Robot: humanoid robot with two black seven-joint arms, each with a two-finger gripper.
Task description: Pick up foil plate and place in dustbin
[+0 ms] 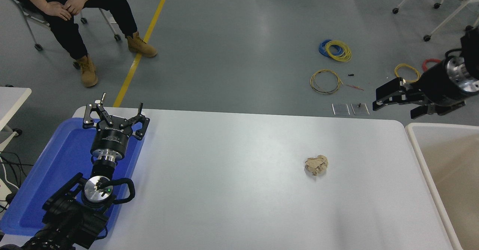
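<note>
The foil plate is out of view. The dustbin, beige inside with a rounded off-white rim, stands against the table's right end. My right gripper reaches in from the right edge, above the table's far right corner and just beyond the dustbin's far rim. Its fingers are spread open and hold nothing. My left gripper is parked open over the far end of the blue tray at the lower left.
A small crumpled tan paper ball lies on the white table, right of centre. A person sits on a chair at the top left. Wire coils lie on the floor beyond the table.
</note>
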